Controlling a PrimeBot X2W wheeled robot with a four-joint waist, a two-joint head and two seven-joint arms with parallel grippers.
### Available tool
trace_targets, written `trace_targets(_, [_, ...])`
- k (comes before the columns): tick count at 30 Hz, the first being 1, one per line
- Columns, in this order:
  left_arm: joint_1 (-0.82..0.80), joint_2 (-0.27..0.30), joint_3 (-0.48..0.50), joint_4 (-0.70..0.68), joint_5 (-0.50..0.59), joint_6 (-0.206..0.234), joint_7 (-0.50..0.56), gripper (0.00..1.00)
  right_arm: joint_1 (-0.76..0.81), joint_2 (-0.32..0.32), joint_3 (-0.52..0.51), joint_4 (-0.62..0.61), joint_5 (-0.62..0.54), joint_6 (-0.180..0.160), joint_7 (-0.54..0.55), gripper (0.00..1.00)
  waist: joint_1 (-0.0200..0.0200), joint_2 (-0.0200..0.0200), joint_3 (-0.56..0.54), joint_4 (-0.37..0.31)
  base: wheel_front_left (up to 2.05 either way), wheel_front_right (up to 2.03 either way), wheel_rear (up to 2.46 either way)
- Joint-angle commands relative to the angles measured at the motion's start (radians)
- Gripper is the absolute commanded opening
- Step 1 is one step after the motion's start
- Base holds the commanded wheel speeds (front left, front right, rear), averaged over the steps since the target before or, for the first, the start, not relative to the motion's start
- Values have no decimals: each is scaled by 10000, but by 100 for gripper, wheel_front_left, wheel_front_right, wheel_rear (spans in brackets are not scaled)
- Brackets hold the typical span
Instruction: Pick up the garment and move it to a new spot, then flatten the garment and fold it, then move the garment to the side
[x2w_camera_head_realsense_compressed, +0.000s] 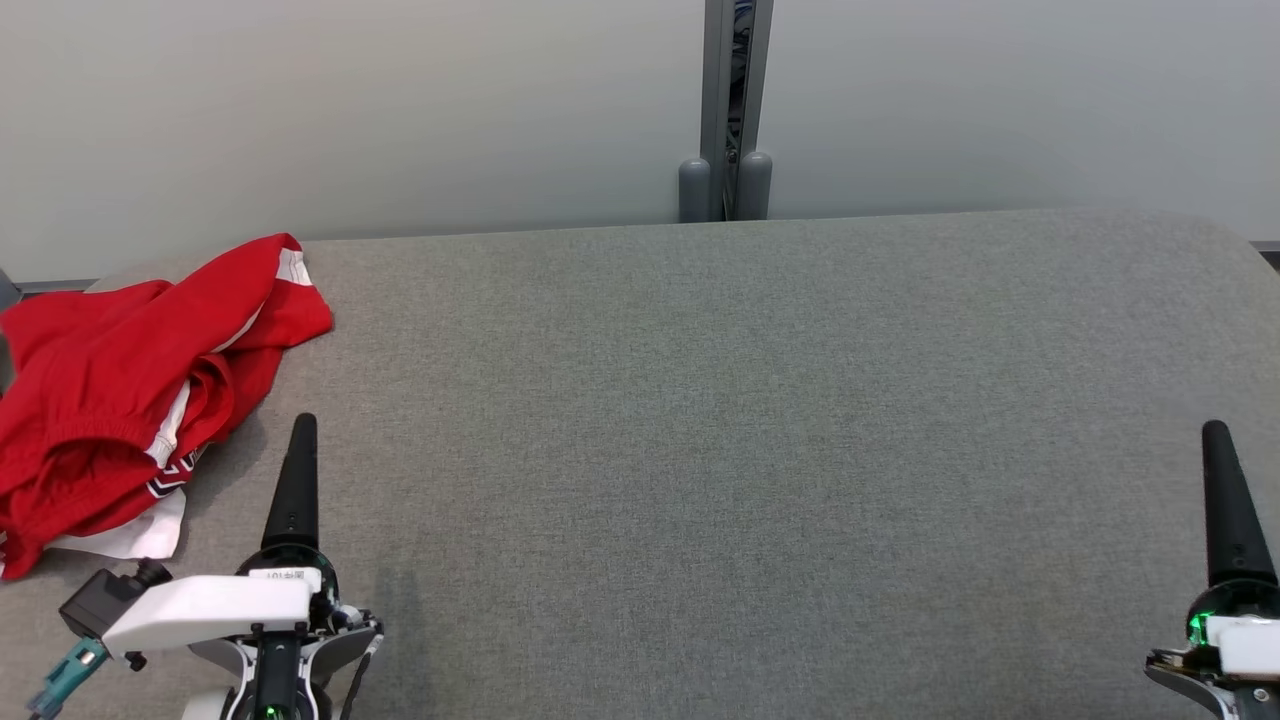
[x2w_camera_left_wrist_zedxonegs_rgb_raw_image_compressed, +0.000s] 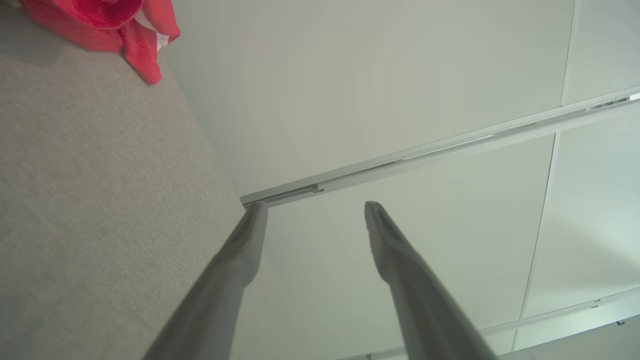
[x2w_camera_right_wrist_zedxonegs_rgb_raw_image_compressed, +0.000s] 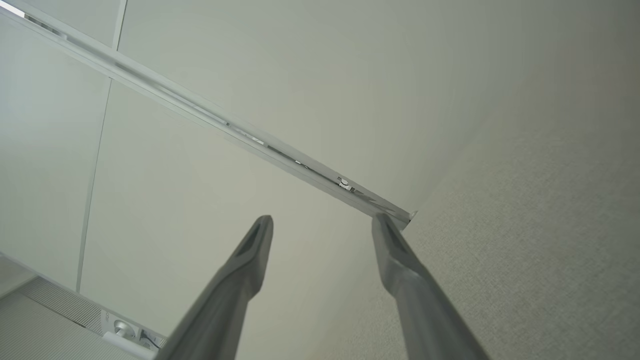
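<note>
nearest to you, at the lower left of the head view, is your left gripper (x2w_camera_head_realsense_compressed: 302, 432), its dark fingers pointing up the view over the grey fabric surface (x2w_camera_head_realsense_compressed: 700, 450); your right gripper (x2w_camera_head_realsense_compressed: 1216, 432) stands the same way at the lower right, well apart from it. the garment (x2w_camera_head_realsense_compressed: 110, 400) is a bright red piece with white trim and a gathered, elastic-looking band, plus a small dark-and-white patterned strip near its lower edge. it lies crumpled in a heap at the far left edge of the surface, partly cut off by the frame, just to the left of your left gripper and not touching it. in the left wrist view the two fingers (x2w_camera_left_wrist_zedxonegs_rgb_raw_image_compressed: 250, 235) stand wide apart with nothing between them, and a red corner of the garment shows at the top left. the right wrist view shows its fingers (x2w_camera_right_wrist_zedxonegs_rgb_raw_image_compressed: 255, 245) spread as wide, also holding nothing and touching nothing. the heap's long axis runs from the near left toward the far right, ending in a corner with a white edge that points at the pale wall (x2w_camera_head_realsense_compressed: 400, 100); bunched as it is, you cannot tell front from back.
</note>
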Motion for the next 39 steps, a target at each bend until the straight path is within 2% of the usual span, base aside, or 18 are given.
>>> trace_targets(1, [-112, 49, 168, -291, 232, -14, -91, 100, -257, -55, 20, -288, -650, 30, -80, 100, 0, 0, 3, 2, 0, 0, 0])
trace_targets(11, [41, 58, 287, -1204, 1700, -16, -405, 100, -509, 145, 162, -680, -3501, 36, -195, 100, 0, 0, -7, 28, 0, 0, 0])
trace_targets(20, [301, 66, 185, -2055, 3639, -18, -689, 100, -617, 313, 244, -833, -5367, 42, -297, 100, 0, 0, -36, 73, 0, 0, 0])
trace_targets(30, [527, 72, -116, -2487, 5523, 33, -944, 100, -675, 479, 261, -577, -7137, 47, -387, 100, 0, 0, -25, 5, 0, 0, 0])
trace_targets(39, [705, 77, -801, -2299, 7188, 480, -1143, 100, -819, 589, 192, -103, -8267, 51, -460, 100, 0, 0, 56, -67, 0, 0, 0])
